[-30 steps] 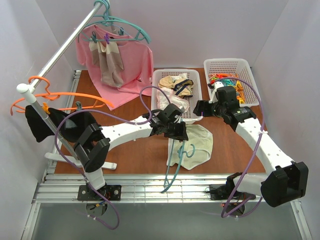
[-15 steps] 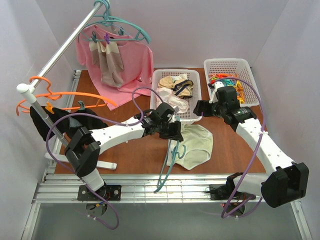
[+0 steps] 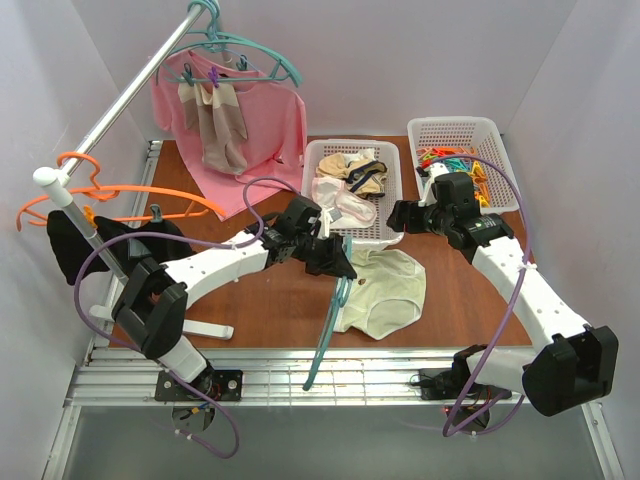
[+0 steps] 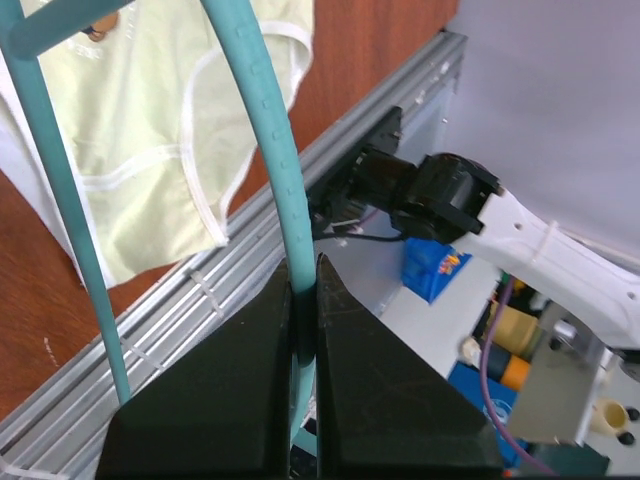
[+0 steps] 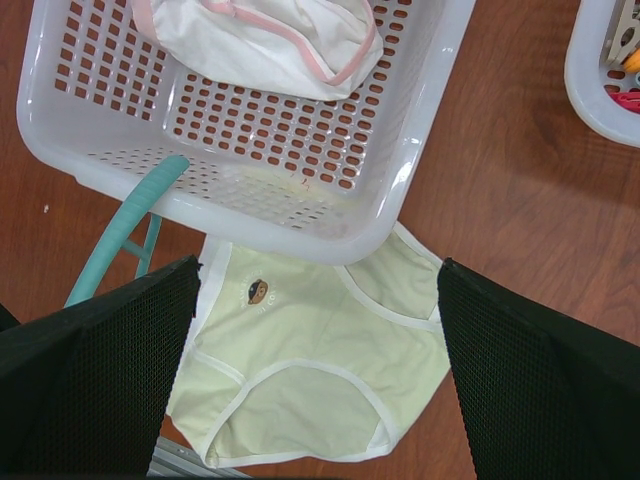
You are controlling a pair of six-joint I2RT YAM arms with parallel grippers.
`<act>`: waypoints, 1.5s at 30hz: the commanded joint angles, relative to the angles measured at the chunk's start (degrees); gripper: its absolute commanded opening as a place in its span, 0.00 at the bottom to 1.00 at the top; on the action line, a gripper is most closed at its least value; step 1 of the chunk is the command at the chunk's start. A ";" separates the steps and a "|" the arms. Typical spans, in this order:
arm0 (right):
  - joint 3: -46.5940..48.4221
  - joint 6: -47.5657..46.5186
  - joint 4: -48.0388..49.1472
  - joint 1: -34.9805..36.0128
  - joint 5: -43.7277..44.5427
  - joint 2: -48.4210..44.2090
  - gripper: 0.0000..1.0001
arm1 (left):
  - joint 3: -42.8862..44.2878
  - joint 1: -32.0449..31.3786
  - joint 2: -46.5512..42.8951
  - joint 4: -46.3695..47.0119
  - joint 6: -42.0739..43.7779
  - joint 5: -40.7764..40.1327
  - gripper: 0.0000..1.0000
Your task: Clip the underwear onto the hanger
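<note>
The white perforated basket (image 3: 378, 232) in the middle of the top view holds a heap of small garments: pink-and-white underwear (image 3: 345, 200) at its near end, and a beige-and-black garment (image 3: 362, 175) behind it. A second white basket (image 3: 497, 135), at the upper right, holds brightly coloured clothes pegs (image 3: 455, 160). The underwear (image 3: 385, 290) lies flat on the brown table (image 3: 260, 290) just in front of the middle basket, below centre of the frame. In the right wrist view the basket's near wall cuts off its top edge. The hanger (image 3: 335, 300) slants down from the basket's near left corner, across the left edge of the underwear and past the table's edge over the metal rails (image 3: 130, 385). The left gripper (image 4: 303, 275) is clamped on one of its teal arms. The right gripper (image 5: 318, 270) hangs above the underwear with its fingers wide apart and nothing between them. At the upper left a metal rail (image 3: 120, 100) carries another teal hanger (image 3: 240, 50) with a pink cloth (image 3: 260, 130), and an orange hanger (image 3: 120, 195) has a black cloth (image 3: 75, 245) under it. The hanger's upper end sticks out past the left gripper. It is unclear whether the hanger touches the underwear. A small brown motif (image 5: 262, 292) near the waistband is too small to read.
</note>
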 commanded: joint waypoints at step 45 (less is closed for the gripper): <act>0.24 0.51 6.04 5.26 5.55 22.21 0.01 | -26.06 6.52 -13.70 42.24 -31.40 23.16 0.00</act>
